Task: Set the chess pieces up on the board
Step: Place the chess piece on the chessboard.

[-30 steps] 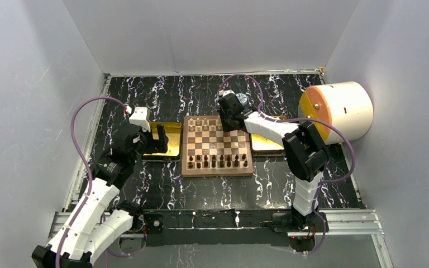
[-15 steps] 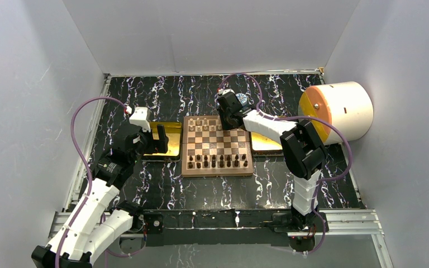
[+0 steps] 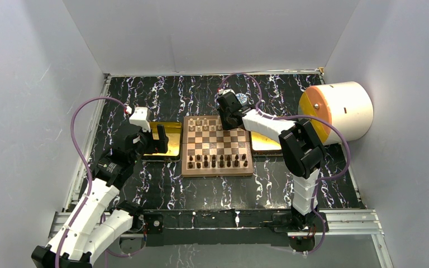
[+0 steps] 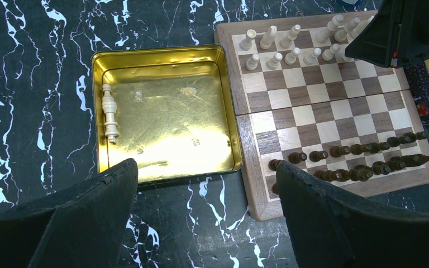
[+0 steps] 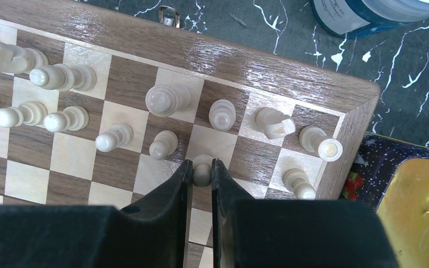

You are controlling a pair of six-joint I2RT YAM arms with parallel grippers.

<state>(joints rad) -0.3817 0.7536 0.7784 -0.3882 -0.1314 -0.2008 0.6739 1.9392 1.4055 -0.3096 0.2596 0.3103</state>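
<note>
Pinching a cream pawn [image 5: 202, 167] in the right hand [image 5: 201, 173], low over the board [image 5: 290, 72] near its far right corner, among standing cream pieces [image 5: 167, 99]. Holding the left hand [image 4: 205, 167] spread wide and empty above the gold tray [image 4: 162, 56] beside the board. Inside, by its left wall, seemingly two loose pieces [image 4: 109, 114] lying end to end.

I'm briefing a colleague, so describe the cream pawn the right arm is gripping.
Find the chessboard and its far edge, where the cream pieces stand in two rows. In the row nearer the board's middle, toward the right corner, is the pawn. It alone sits pinched between the right end effector's two black fingers.
</note>
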